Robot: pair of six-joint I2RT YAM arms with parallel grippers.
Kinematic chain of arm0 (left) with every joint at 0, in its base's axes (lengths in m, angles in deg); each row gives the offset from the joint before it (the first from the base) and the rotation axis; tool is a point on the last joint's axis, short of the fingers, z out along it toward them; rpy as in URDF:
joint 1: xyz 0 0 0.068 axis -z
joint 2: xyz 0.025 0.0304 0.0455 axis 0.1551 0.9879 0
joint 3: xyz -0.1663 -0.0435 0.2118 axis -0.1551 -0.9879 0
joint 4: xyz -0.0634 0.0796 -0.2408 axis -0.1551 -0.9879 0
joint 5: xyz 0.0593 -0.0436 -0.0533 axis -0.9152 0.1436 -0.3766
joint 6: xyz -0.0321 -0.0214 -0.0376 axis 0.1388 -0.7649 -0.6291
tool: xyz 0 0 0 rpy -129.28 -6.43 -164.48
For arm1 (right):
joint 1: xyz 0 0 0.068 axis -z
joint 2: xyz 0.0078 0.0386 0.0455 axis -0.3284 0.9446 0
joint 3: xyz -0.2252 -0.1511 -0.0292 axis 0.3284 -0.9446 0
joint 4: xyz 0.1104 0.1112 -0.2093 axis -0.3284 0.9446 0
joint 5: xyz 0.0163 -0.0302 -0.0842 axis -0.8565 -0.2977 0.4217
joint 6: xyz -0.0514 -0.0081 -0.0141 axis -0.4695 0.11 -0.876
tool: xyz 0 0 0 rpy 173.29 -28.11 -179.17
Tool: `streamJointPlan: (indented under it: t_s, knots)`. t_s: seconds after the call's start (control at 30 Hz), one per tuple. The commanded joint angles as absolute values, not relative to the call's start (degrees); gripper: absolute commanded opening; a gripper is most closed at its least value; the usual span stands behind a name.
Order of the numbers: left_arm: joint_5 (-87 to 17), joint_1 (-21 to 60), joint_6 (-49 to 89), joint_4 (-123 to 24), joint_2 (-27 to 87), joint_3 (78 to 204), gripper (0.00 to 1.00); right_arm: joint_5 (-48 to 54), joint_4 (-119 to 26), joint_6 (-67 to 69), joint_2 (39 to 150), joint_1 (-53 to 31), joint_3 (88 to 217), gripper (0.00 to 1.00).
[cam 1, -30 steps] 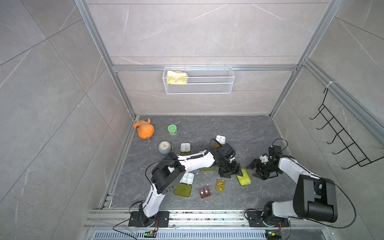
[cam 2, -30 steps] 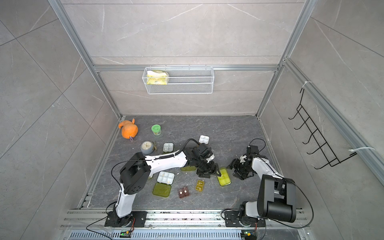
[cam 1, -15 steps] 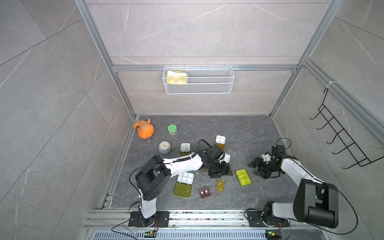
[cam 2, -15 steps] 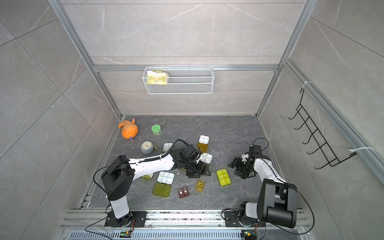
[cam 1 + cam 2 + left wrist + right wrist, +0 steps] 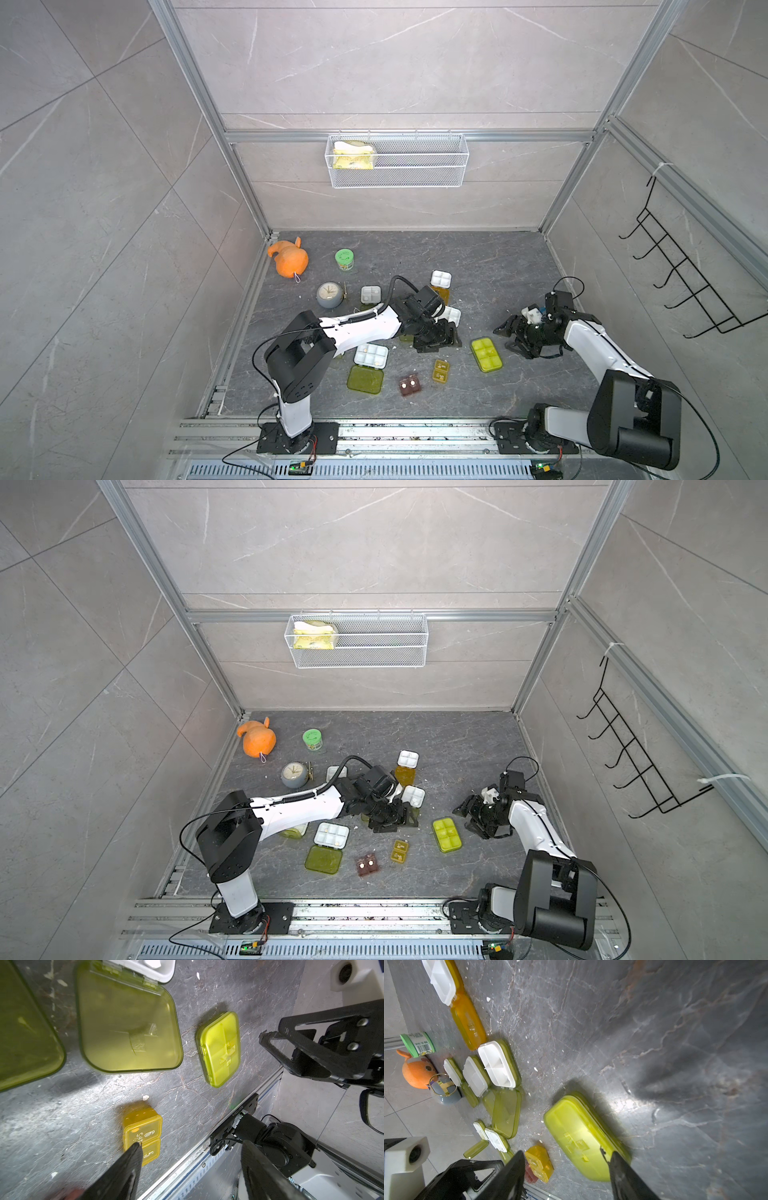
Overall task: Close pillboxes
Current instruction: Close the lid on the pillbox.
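Between closures: left fingers (image 5: 126, 1172) and right fingers (image 5: 625, 1174) both gape empty. Next, probably close the right fingers at the closed yellow-green pillbox.

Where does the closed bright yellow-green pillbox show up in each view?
Top view: closed pillbox lies right of the amber pillbox, slightly farther back.
Top view: same spot, amber pillbox on its left.
Left wrist: in view, lid up, apart from the amber pillbox.
Right wrist: large and near, beside the amber pillbox.
Shared landmark: the amber pillbox.
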State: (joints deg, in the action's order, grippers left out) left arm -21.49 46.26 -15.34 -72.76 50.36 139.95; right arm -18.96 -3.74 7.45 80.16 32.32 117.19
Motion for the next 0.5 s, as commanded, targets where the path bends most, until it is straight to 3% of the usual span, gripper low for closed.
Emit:
streamJointPlan:
  t_s: [0.0, 0.13, 0.33, 0.47]
  knots:
    - [-19.97, 46.1, -14.5, -71.27, 48.8, 140.41, 0.77, -20.26, -1.18, 6.16, 80.43, 32.24, 117.12, 0.65]
    - [-19.48, 46.1, -14.51, -70.93, 49.26, 140.5, 0.77, -21.51, -1.42, 6.48, 81.5, 32.12, 116.78, 0.59]
    - [-19.27, 46.1, -14.37, -70.98, 49.27, 139.85, 0.77, -24.64, -2.35, 7.95, 80.85, 31.76, 114.61, 0.26]
    - [-19.07, 46.05, -14.4, -70.88, 49.47, 139.53, 0.77, -25.6, -4.4, 9.17, 81.68, 31.39, 111.71, 0.1]
